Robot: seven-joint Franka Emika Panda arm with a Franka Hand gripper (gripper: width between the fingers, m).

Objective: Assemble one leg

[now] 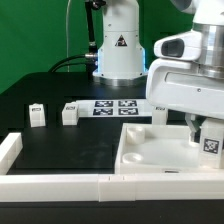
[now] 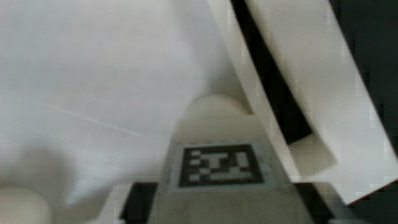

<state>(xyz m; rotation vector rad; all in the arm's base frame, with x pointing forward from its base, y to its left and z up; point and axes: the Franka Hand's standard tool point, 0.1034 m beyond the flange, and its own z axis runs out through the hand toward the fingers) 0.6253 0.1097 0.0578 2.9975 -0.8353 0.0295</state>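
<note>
My gripper [image 1: 206, 131] is shut on a leg [image 1: 211, 144], a small white block with a black-and-white tag. It holds the leg upright over the near right corner of the large white panel [image 1: 150, 153]. In the wrist view the leg [image 2: 222, 150] sits between the two dark fingers [image 2: 139, 202], its tag facing the camera, with the panel's floor [image 2: 107, 90] and rim right below. I cannot tell whether the leg's tip touches the panel. Two more legs [image 1: 37, 115] [image 1: 69, 114] stand on the black table at the exterior view's left.
The marker board [image 1: 112, 108] lies behind the panel. White rim bars run along the front [image 1: 60, 184] and the left edge [image 1: 9, 150]. The robot's base [image 1: 118, 45] stands at the back.
</note>
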